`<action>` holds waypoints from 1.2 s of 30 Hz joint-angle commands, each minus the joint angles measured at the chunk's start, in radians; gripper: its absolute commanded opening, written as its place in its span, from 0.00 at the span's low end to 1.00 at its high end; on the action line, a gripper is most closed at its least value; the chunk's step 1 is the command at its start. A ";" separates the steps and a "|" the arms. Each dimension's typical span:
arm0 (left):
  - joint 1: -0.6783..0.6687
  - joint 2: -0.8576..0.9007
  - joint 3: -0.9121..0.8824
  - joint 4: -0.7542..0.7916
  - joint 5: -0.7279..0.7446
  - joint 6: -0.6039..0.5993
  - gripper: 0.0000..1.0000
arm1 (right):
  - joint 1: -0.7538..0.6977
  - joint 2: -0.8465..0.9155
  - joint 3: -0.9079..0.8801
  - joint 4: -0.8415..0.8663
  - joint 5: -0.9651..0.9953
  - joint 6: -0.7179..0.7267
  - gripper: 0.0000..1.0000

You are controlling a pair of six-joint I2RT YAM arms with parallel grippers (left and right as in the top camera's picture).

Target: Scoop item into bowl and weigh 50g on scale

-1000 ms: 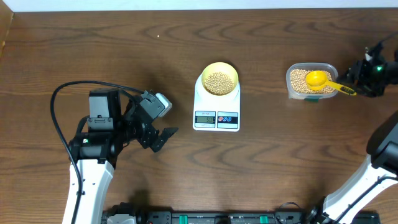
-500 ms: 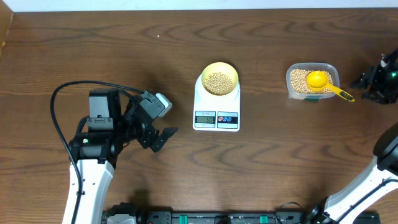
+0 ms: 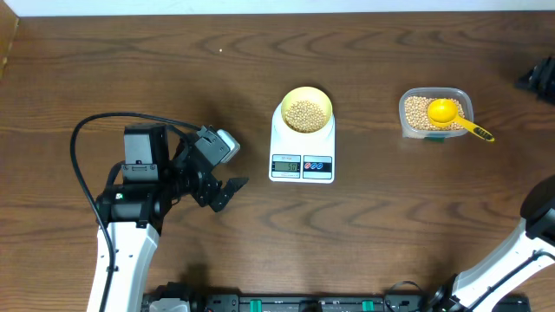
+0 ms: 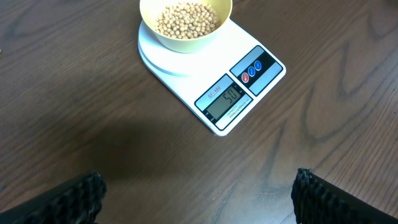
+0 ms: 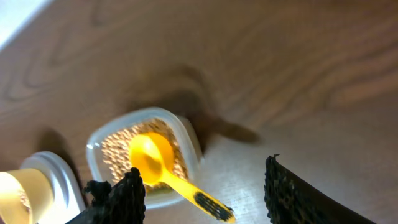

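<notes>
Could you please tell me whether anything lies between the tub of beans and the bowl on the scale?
Nothing visible does. Only bare table lies between the tub and the bowl, which sits on the scale. The scoop rests in the tub on the beans, its handle pointing away from the bowl.

Left wrist view. A pale yellow bowl point(image 4: 186, 43) holding tan beans point(image 4: 186, 17) sits on the round platform of a white scale point(image 4: 180, 67), at the top of the frame. The scale lies on a dark wood tabletop point(image 4: 74, 112). Its grey display point(image 4: 224, 101), whose digits appear to read 50, faces the camera, with one red and two blue buttons point(image 4: 251, 70) beside it. The jaws stand wide apart, one dark textured fingertip point(image 4: 68, 199) in each lower corner, touching nothing.
</notes>
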 commanded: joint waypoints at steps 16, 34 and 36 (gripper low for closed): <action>0.005 0.005 -0.003 -0.003 -0.003 0.006 0.98 | 0.231 -0.038 0.054 -0.007 -0.172 0.081 0.58; 0.004 0.005 -0.003 -0.003 -0.003 0.006 0.97 | 0.412 -0.278 0.055 0.044 -0.013 0.308 0.99; 0.004 0.005 -0.003 -0.003 -0.003 0.006 0.98 | 0.421 -0.313 0.055 0.043 -0.013 0.310 0.99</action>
